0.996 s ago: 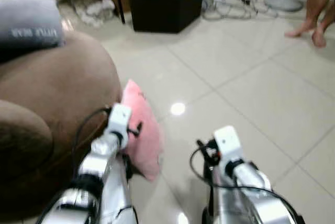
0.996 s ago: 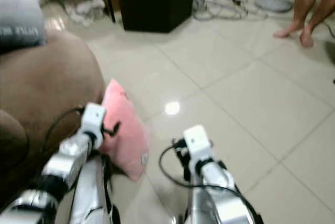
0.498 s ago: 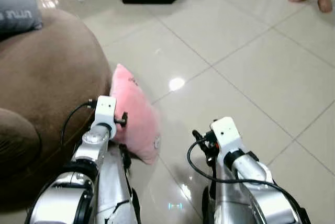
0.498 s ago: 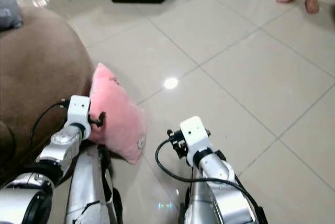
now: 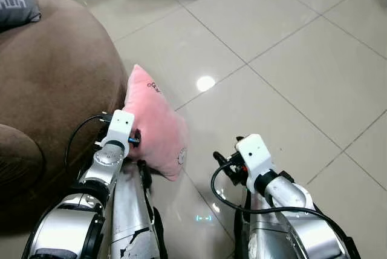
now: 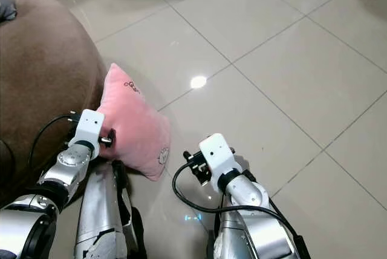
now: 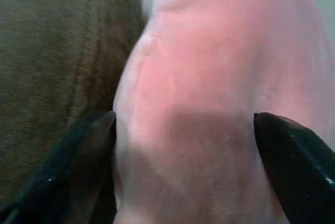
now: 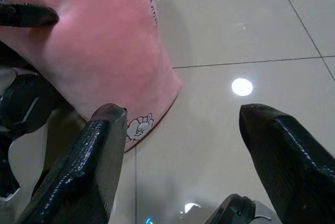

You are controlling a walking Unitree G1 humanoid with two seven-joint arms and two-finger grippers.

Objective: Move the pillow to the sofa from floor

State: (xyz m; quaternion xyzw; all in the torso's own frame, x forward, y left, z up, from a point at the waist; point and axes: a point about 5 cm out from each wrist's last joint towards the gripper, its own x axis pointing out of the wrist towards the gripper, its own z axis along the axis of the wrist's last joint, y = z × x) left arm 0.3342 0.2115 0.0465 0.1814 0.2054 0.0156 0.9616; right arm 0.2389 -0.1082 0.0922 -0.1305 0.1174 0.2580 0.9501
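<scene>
Grasp step in hand. Pillow [image 5: 156,126] on the floor [image 5: 290,71], leaning against the sofa [image 5: 54,83]. Left tool [image 7: 183,145] spread wide around its edge, not yet clenched. Right tool [image 8: 178,145] released, just beside. Next: clamp down, lift, swing onto the sofa.

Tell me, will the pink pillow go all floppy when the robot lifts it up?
Probably a bit. The pink pillow looks soft and puffy, leaning against the brown sofa, so it may squash and droop around the left gripper, whose open fingers sit on either side of it. It looks light for its size, and it shouldn't break or roll.
</scene>
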